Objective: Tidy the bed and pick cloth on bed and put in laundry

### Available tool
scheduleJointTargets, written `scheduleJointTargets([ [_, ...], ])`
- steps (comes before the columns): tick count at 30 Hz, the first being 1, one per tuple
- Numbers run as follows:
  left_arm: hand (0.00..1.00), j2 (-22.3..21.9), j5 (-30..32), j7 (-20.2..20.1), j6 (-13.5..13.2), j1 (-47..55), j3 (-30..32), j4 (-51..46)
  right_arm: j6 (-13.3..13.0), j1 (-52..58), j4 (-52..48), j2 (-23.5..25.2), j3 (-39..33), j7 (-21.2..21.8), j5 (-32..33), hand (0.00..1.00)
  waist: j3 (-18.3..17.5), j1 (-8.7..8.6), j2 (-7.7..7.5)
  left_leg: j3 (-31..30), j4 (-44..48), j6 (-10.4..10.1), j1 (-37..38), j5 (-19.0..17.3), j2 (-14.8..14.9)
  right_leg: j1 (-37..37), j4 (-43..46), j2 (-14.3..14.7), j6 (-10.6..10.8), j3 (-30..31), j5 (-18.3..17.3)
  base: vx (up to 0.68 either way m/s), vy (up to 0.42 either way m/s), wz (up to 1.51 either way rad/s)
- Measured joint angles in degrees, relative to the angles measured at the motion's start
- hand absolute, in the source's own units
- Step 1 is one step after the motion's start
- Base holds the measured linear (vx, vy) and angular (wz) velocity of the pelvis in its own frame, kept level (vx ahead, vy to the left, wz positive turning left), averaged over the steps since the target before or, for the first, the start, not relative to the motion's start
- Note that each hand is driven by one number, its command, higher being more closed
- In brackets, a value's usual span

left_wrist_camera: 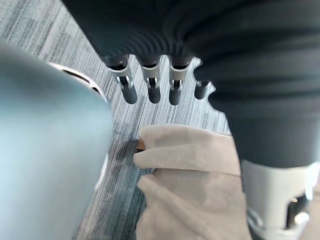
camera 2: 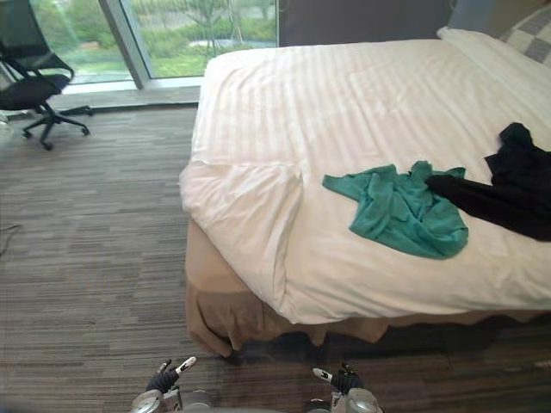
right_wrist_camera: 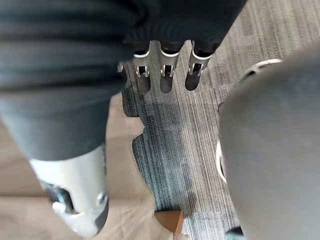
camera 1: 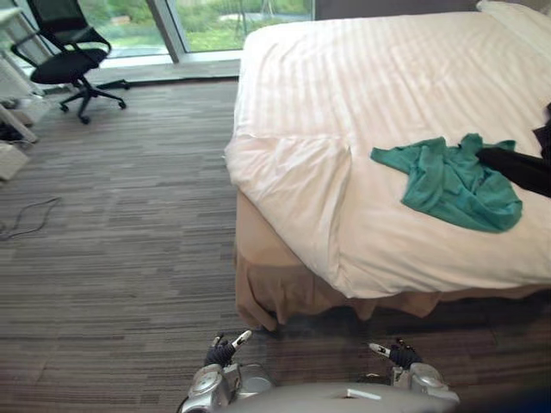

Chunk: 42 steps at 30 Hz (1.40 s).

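A crumpled teal cloth [camera 1: 452, 182] lies on the white bed [camera 1: 362, 86], near its right front part. A black cloth [camera 2: 508, 194] sprawls just right of it, and one black sleeve overlaps the teal cloth's edge. The near left corner of the duvet [camera 1: 293, 176] is folded and rumpled. My left hand [camera 1: 225, 351] and right hand [camera 1: 398, 353] hang low above the carpet, short of the bed's foot and well apart from both cloths. Straight fingers [left_wrist_camera: 150, 85] of the left hand and straight fingers [right_wrist_camera: 165, 75] of the right hand hold nothing.
A beige bed skirt [camera 1: 275, 284] hangs below the duvet down to the striped carpet. A black office chair [camera 1: 73, 56] stands at the far left by the window. Pillows [camera 1: 516, 17] lie at the bed's far right. White furniture [camera 1: 13, 159] sits at the left edge.
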Motion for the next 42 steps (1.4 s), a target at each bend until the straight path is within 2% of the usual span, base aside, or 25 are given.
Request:
scheduleJointTargets([
  [2,0.00,-0.4,0.0,-0.1,0.1,0.0,0.0,0.2,0.1,0.1,0.0,-0.3,-0.5,0.0,0.0,0.00,-0.3,0.08,0.38,1.1,-7.5,0.3,3.8,0.9,-1.4,0.4,-2.4,-0.1,0.7,0.2,1.4,0.01,0.082,-0.06],
  [5,0.00,0.7,0.1,-0.5,0.3,-0.1,0.0,0.2,0.0,0.2,-0.2,1.3,-1.8,0.0,0.1,0.00,0.2,0.09,-1.22,1.7,-10.9,0.5,5.5,2.2,-3.0,2.4,-6.3,-0.7,1.0,0.3,3.8,0.02,0.109,-0.08],
  [7,0.00,0.9,0.7,-0.5,0.6,-0.1,0.0,0.3,0.0,0.5,-0.3,2.1,-3.6,0.0,0.1,0.00,0.1,-0.29,-1.66,2.0,-11.9,0.6,6.9,2.4,-3.6,3.3,-7.1,-1.0,1.1,0.3,4.0,0.01,0.049,-0.05],
  [9,0.00,1.1,1.3,-0.5,0.6,-0.1,-0.1,1.6,0.0,0.7,-0.6,2.1,-4.2,0.0,0.1,0.00,0.0,-1.05,-1.60,2.1,-13.0,0.6,8.4,2.7,-4.0,4.4,-7.5,-1.1,1.1,0.3,4.0,0.00,0.000,0.00],
  [14,0.00,0.7,2.1,-0.5,0.7,-0.3,-2.5,2.0,0.2,1.1,-1.0,1.9,-5.5,0.0,0.1,0.00,-0.5,-1.43,-0.60,2.1,-16.1,0.3,10.0,4.4,-3.8,5.0,-7.9,-0.5,1.2,0.1,4.1,-0.01,-0.010,0.01],
  [18,0.00,0.7,3.2,-0.5,1.5,-0.5,-2.5,2.1,0.7,1.1,-1.0,2.0,-6.2,-0.1,0.1,0.00,-0.4,-1.50,-0.74,2.2,-16.2,0.2,11.2,4.4,-3.7,6.0,-8.0,-0.4,1.2,0.1,4.1,-0.01,-0.006,-0.01],
  [22,0.00,0.8,0.7,-0.4,1.8,-0.4,-2.1,2.3,1.2,1.1,-1.0,2.1,-7.3,-0.2,0.2,0.00,-0.4,-1.33,-0.84,2.3,-16.3,0.2,11.5,4.4,-3.7,6.3,-8.2,-0.5,1.4,0.1,4.2,-0.05,-0.002,-0.01],
  [27,0.00,0.7,-5.9,0.0,1.9,0.0,5.1,4.3,1.2,1.1,0.0,2.1,-9.5,-0.2,0.3,0.00,-0.5,-1.17,-0.95,1.9,-16.5,0.2,11.5,4.4,-3.9,6.8,-8.6,-0.5,1.6,-0.2,4.3,-0.02,-0.006,0.02],
  [30,0.00,1.2,-8.2,0.1,2.8,0.8,12.1,4.8,1.3,1.1,0.7,1.9,-10.9,-0.2,0.9,0.00,-0.8,-1.22,-1.32,1.1,-16.5,0.2,10.8,4.4,-3.9,6.8,-9.0,-0.5,1.7,-1.1,4.3,0.01,-0.017,0.15],
  [34,0.00,4.5,-10.3,0.8,3.1,1.3,21.6,4.6,1.6,1.3,1.8,1.6,-12.1,-0.2,1.1,0.00,-1.1,-0.98,-1.94,0.5,-16.5,0.2,10.1,4.5,-4.0,6.9,-9.6,-0.5,1.6,-1.5,4.3,0.03,-0.014,0.09],
  [38,0.00,13.2,-10.8,2.7,3.0,-0.2,30.0,2.9,1.8,1.3,2.4,1.0,-11.5,-0.5,1.1,0.00,-1.2,-0.91,-1.99,0.5,-16.4,0.2,9.9,4.5,-4.1,6.9,-9.8,-0.5,1.6,-1.7,4.3,0.01,-0.003,0.01],
  [42,0.00,22.6,-7.8,6.0,2.3,-2.6,34.4,-2.5,1.8,3.0,2.4,0.4,-9.7,-1.5,1.1,0.00,-1.5,-0.09,-2.32,0.4,-16.5,0.2,9.9,4.5,-4.1,7.1,-9.8,-0.5,1.6,-1.6,4.4,0.00,0.000,0.00],
])
